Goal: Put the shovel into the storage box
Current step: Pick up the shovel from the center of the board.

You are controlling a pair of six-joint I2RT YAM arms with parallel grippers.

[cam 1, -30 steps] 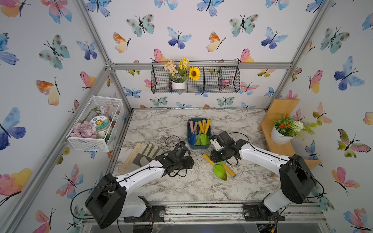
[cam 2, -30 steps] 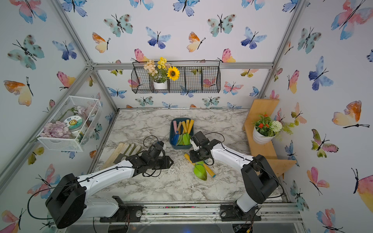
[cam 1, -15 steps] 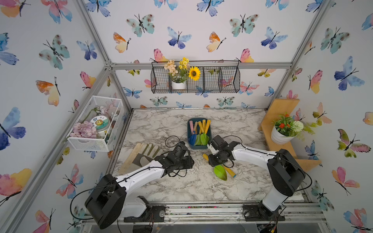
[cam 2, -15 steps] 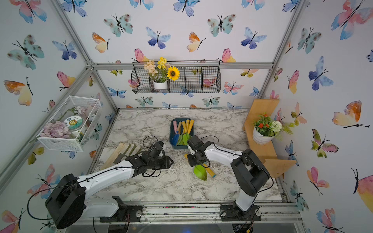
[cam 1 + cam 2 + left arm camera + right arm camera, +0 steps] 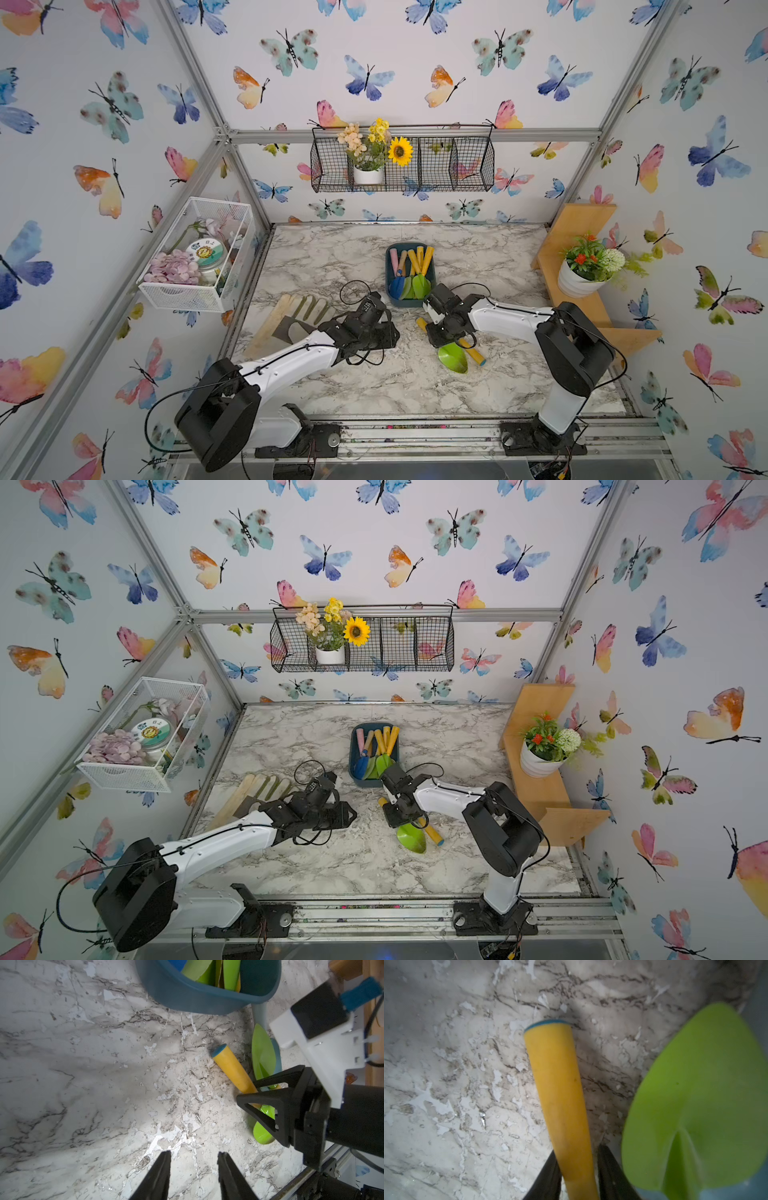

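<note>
Your left hand (image 5: 194, 1153) hung open and empty over the counter (image 5: 332, 257), short of the tool. The storage box (image 5: 197, 999) sat mid-counter with other shovels inside. Just in front of it lay the yellow-handled shovel (image 5: 560, 1095), capped end toward the box and blade away. Your right hand (image 5: 578, 1151), the nearer one, straddled the handle crosswise. Whether its fingers had pinched it could not be told.
</note>
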